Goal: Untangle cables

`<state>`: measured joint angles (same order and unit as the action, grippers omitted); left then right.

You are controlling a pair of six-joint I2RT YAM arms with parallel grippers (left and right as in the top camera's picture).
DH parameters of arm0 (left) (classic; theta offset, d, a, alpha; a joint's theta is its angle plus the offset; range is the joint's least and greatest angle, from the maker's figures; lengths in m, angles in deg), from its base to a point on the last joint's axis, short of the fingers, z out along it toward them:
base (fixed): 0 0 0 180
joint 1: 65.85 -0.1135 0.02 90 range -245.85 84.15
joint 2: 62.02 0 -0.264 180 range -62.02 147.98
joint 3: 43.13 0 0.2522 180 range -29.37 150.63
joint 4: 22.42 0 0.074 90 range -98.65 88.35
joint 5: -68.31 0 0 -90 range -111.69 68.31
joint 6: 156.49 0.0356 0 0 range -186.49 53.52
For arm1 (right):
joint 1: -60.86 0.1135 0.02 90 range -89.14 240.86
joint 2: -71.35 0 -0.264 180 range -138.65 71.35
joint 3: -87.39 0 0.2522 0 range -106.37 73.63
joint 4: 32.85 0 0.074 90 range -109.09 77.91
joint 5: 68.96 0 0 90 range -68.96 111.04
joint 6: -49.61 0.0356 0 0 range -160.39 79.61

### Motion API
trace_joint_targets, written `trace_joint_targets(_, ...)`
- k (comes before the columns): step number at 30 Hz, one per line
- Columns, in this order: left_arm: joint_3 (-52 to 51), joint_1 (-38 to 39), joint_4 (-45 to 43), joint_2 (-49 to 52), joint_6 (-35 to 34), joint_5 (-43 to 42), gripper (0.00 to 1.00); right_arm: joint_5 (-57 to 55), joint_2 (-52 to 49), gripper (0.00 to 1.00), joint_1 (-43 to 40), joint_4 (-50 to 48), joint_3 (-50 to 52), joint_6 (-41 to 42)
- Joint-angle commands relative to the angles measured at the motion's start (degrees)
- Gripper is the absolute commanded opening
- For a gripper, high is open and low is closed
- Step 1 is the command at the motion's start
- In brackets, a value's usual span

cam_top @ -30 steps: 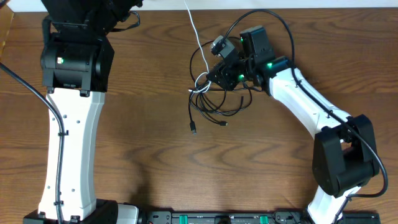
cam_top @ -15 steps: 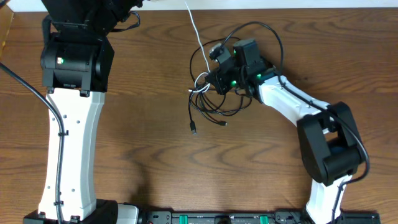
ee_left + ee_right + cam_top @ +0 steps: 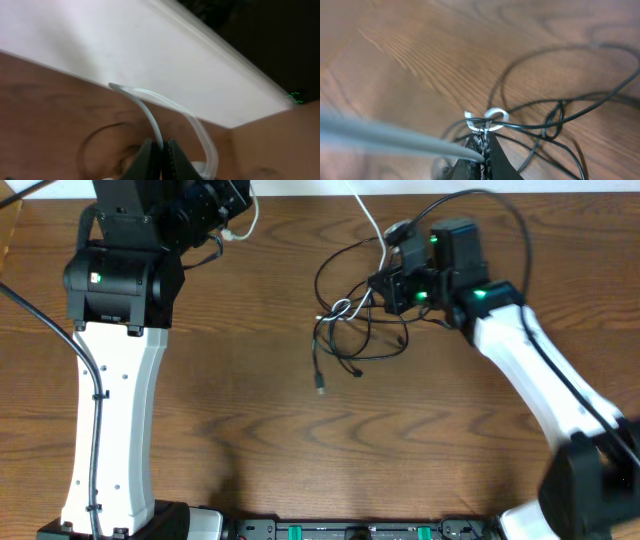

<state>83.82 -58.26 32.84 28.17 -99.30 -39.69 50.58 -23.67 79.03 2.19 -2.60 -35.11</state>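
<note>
1. We see the wooden table (image 3: 250,440) filling the overhead view, its grain running crosswise.
2. The left arm (image 3: 110,410) stands along the left side, white link below, black housing above; a small green lamp (image 3: 97,278) glows on that housing.
3. The right arm (image 3: 530,370) reaches in from the lower right toward the upper middle of the table.
4. The black cables (image 3: 555,119) lie in loose overlapping loops on the upper middle of the table, just left of the right arm's tip; one plug end (image 3: 320,388) trails out below the loops, apart from them.
5. The white cable (image 3: 370,215) runs from the table's far edge down into the tangle and curls into a small loop among the black strands.
6. The left gripper (image 3: 161,150), at the far left corner, has its jaws pressed together on the white cable, which arches up from between them.
7. The right gripper (image 3: 482,150) is moving well above the tangle, jaws closed on the white cable beside that small loop; whether a black strand is pinched too, we cannot tell.
</note>
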Motion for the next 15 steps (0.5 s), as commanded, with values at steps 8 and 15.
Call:
trace_joint_targets(8,0.59,-0.31,6.01,-0.26,11.41,5.66,0.08,-5.40,6.62,0.01,1.01,14.43,-13.84,2.43)
trace_joint_targets(15,0.28,-0.31,6.47,-0.26,12.70,5.66,0.07,-5.66,6.62,0.01,1.31,18.95,-23.21,2.40)
